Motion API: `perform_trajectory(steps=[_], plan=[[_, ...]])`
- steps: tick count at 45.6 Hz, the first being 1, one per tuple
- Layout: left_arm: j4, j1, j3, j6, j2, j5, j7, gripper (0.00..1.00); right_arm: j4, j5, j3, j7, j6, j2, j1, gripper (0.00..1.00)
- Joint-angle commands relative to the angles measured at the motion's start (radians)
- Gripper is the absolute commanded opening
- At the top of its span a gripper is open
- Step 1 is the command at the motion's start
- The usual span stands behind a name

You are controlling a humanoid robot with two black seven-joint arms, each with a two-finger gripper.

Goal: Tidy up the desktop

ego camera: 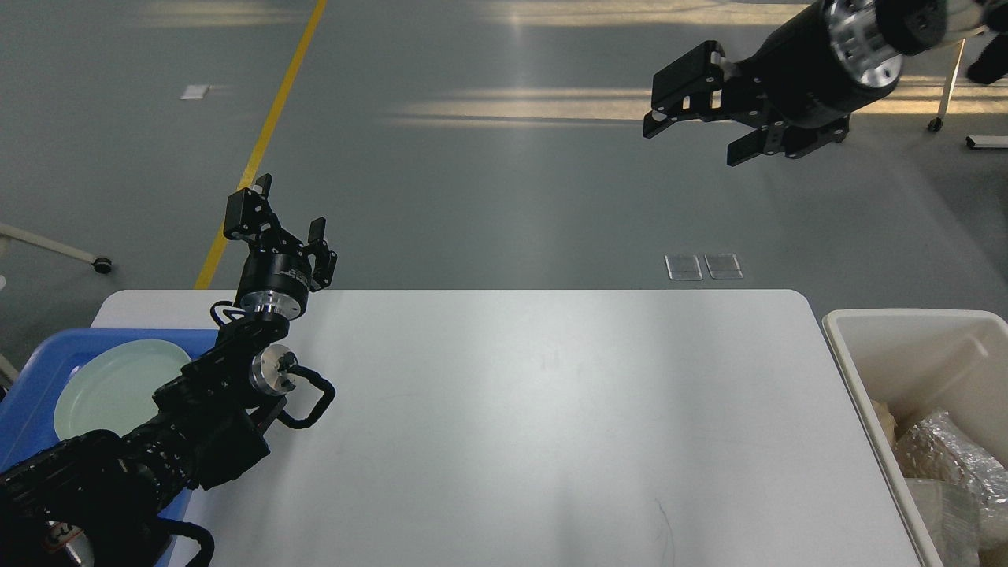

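Hovering with both pincers spread and empty, left pincer (285, 214) at left-centre, right pincer (699, 112) upper right, probably because bench (551, 409) is lying bare.

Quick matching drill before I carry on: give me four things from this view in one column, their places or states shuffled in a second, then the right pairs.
1. plate
2. bin
3. right hand
4. left hand

A. open, raised over the floor past the desktop's far right
B. in the blue tray
C. open, above the desktop's far left edge
D. off the desktop's right end, holding crumpled wrapping

Pairs: 1-B, 2-D, 3-A, 4-C
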State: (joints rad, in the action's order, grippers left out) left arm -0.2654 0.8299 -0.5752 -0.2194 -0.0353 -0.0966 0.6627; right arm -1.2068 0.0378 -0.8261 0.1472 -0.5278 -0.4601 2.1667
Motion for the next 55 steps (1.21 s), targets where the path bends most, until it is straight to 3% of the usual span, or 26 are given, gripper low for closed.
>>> perform_trajectory(steps=[1, 6, 12, 30, 38, 45, 55], plan=[[0.0, 0.0, 0.0, 0.0, 0.0, 0.0, 0.0, 1.0, 0.127, -0.001, 0.128, 0.0, 0.207, 0.046, -0.223, 1.0], [0.0, 0.0, 0.0, 0.0, 0.0, 0.0, 0.0, 1.0, 0.245, -0.001, 0.243, 0.0, 0.348, 0.093, -0.379, 1.0], [0.0, 0.0, 0.0, 0.0, 0.0, 0.0, 0.0, 1.0, 0.391, -0.003, 0.372, -0.003, 0.431, 0.175, -0.521, 1.0], [0.0, 0.0, 0.0, 0.0, 0.0, 0.0, 0.0, 1.0, 0.681, -0.003, 0.781, -0.012, 0.448, 0.38, -0.781, 1.0], [0.0, 0.0, 0.0, 0.0, 0.0, 0.0, 0.0, 1.0, 0.745, -0.003, 0.877, -0.011, 0.445, 0.429, -0.864, 1.0], [0.0, 0.0, 0.0, 0.0, 0.0, 0.0, 0.0, 1.0, 0.794, -0.003, 1.039, -0.015, 0.479, 0.477, -0.95, 1.0], [0.0, 0.0, 0.0, 0.0, 0.0, 0.0, 0.0, 1.0, 0.81, -0.003, 1.409, -0.017, 0.609, 0.531, -1.041, 1.0]])
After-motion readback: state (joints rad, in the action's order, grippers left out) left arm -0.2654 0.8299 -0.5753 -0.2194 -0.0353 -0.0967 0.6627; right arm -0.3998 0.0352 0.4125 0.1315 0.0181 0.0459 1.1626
